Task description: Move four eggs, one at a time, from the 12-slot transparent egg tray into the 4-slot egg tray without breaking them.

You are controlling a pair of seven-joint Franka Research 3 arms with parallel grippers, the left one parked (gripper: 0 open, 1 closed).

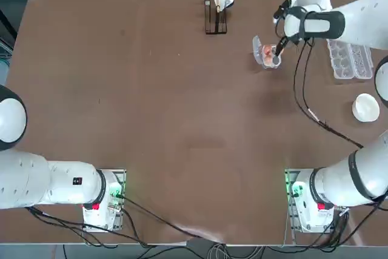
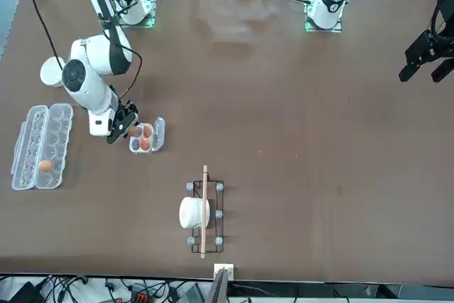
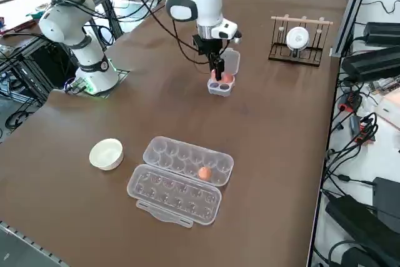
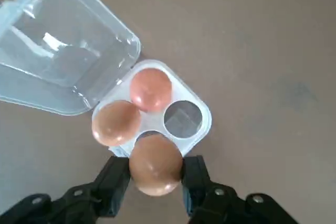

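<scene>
Egg (image 4: 155, 164) clamped betw. right gripper (image 4: 156, 178) jaws, hovering above 4-slot egg tray (image 4: 202, 129); two eggs already in tray cups, one left in 12-slot transparent egg tray (image 3: 181, 179).

Overhead, front and raised right-side cameras view the whole table (image 1: 182, 119) from afar; a wrist camera looks closely down at the small tray (image 4: 202, 124), shared by all 4.

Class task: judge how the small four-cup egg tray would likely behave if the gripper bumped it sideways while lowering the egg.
The 4-slot egg tray looks thin, clear and light, so it would probably slide. Its open lid may flex. The two seated eggs add little weight. The right gripper grips a third egg.
</scene>
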